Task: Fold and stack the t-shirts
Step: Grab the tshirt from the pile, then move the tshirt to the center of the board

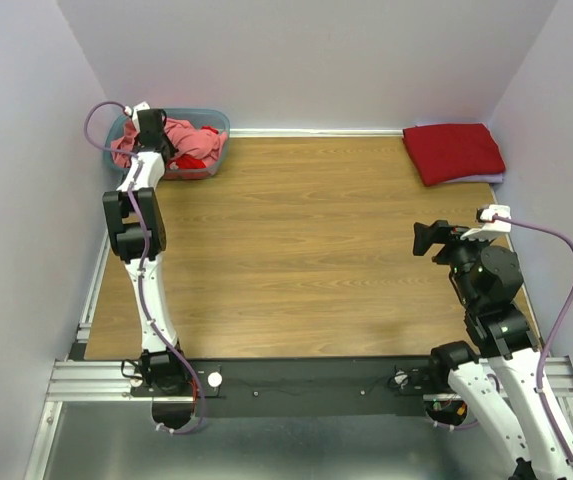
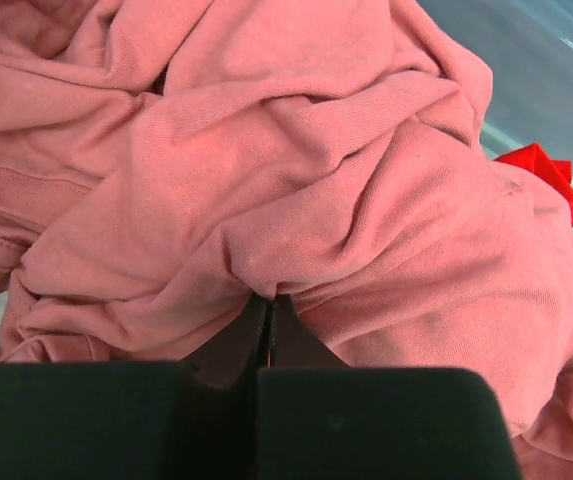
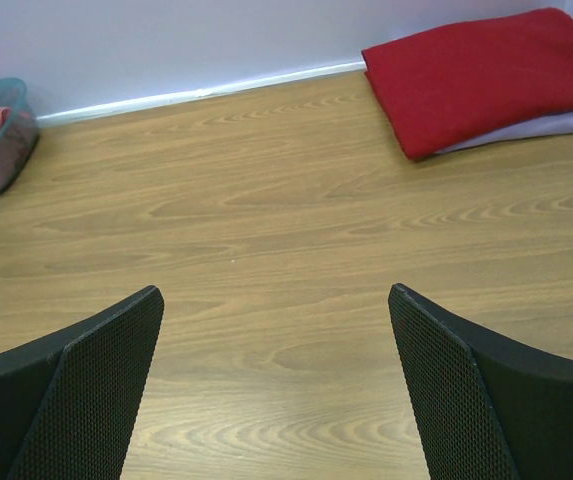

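Pinching a fold of the crumpled salmon-pink cotton t-shirt (image 2: 296, 170), the left gripper (image 2: 269, 302) is clenched inside the translucent blue-grey plastic tub (image 1: 218, 124) at the upper left of the overhead view. A bright red t-shirt (image 2: 548, 172) peeks out beside it. The right gripper (image 3: 274, 292) hangs released, jaws wide apart, over the wooden table (image 1: 306, 250) at lower right. A folded dark red t-shirt (image 1: 454, 150) lies in the upper right corner.

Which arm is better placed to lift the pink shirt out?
Left: the left end effector is shut on the pink t-shirt in the tub; the right end effector hangs open across the table.
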Tool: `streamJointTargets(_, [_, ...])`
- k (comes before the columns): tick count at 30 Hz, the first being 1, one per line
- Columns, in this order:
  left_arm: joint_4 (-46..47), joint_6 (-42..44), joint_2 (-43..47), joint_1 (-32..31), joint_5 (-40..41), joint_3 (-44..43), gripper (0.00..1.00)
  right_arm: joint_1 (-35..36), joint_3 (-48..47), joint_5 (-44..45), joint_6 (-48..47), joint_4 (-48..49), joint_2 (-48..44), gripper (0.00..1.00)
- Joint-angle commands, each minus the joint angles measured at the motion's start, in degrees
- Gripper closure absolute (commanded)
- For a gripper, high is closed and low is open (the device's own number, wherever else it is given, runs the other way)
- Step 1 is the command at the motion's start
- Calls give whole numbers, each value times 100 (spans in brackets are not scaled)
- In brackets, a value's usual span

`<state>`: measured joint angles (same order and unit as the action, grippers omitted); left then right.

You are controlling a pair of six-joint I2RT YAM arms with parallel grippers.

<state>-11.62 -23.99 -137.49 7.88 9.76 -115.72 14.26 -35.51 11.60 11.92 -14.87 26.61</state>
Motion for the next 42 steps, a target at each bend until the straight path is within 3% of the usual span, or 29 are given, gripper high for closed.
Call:
streamJointTargets(1, [309,158,379,38,-246,67,100,24,53,-149,-67,11,11,0])
streamJointTargets(7, [353,-194,1775,-23,-361,357,100,33,53,-201,-59,11,-51,0])
streamJointTargets(18, [687,210,3834,-770,-185,568,100,33,53,-571,-32,28,-235,0])
streamJointTargets(27, [529,553,4968,-2175,-885,314,100,33,44,-588,-23,20,-402,0])
streamJointTargets(32, [459,317,5118,-2598,-2273,86,100,33,44,-606,-23,28,-472,0])
streamJointTargets(39, [336,325,4601,-2941,-3075,-38,100,33,44,-562,-41,28,-587,0])
streamJointTargets(42, [195,351,4144,-2941,-3033,-283,100,33,53,-535,-41,28,-604,0])
